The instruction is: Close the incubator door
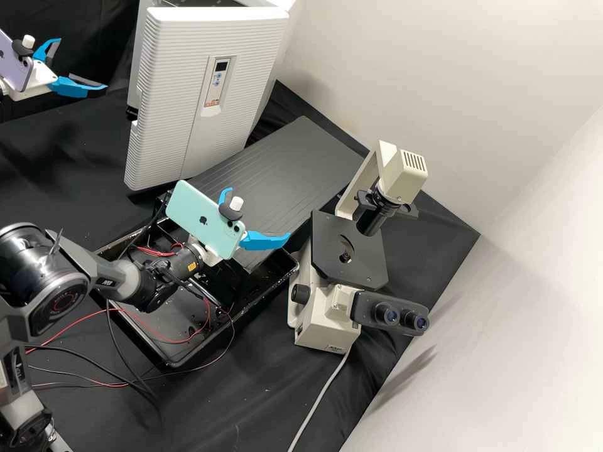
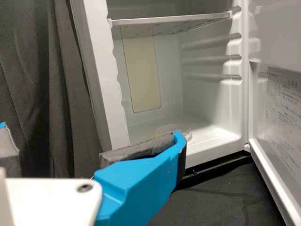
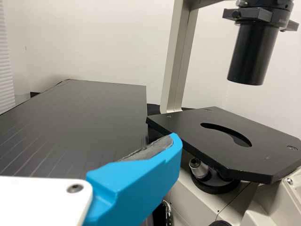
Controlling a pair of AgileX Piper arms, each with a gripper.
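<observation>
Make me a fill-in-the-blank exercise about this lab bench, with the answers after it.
1. The incubator door stands ____, not shut.
2. Inside the incubator, a round clear dish sits lower than the flat white ____.
3. The fingers of the left gripper and right gripper are bright ____.
4. The twin eyepieces belong to the ____.

Missing words: open; shelf; blue; microscope.

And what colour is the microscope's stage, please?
The microscope's stage is black, shown best in the right wrist view.

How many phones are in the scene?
2: a purple phone mounted at the left gripper, and a mint-green phone at the right gripper, both in the high view.
</observation>
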